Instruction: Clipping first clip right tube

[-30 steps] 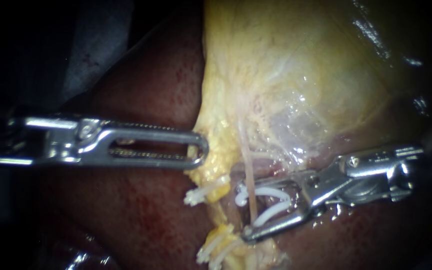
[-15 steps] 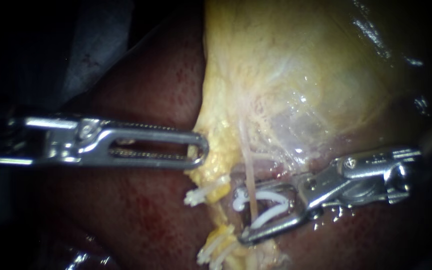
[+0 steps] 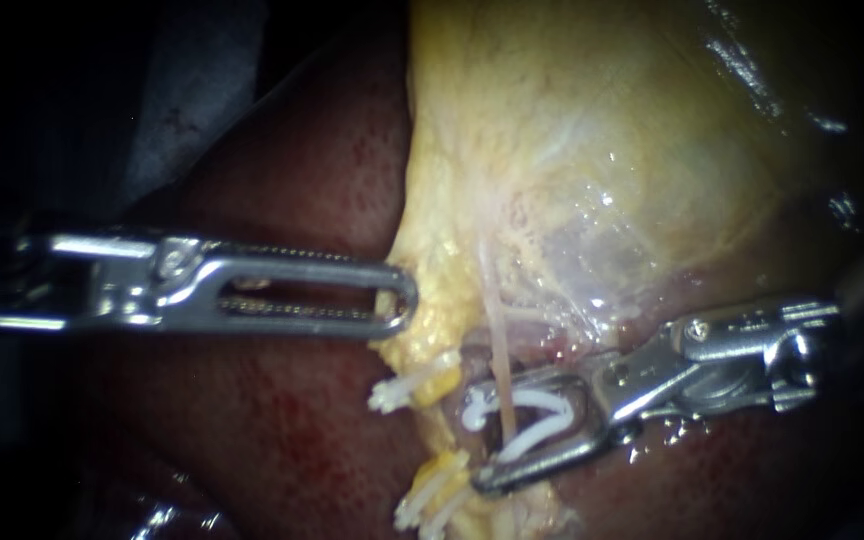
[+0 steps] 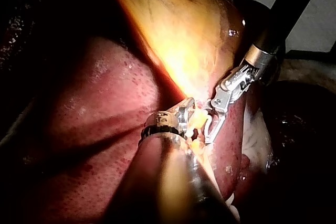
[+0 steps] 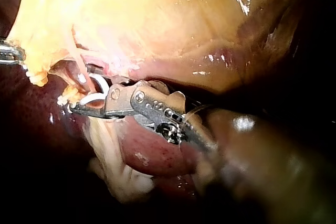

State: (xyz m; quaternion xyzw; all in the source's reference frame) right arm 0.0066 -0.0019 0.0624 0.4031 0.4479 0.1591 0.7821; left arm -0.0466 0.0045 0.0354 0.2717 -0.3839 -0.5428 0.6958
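Left instrument (image 3: 407,298) jaws clamp the gallbladder (image 3: 572,150); right instrument (image 3: 477,432) jaws, partly apart, hold a clip (image 3: 540,400).

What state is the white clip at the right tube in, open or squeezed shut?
Open: the clip has its two white legs standing apart in the right instrument's end effector, with the tube between them.

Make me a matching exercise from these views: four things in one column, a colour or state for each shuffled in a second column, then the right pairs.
Column one
1. left instrument
2. right instrument
3. thin tube
4. liver

Column two
A. dark red surface
B. holds an open white clip
C. grips the edge of the yellow tissue
D. runs between the clip's arms

Pairs: 1-C, 2-B, 3-D, 4-A
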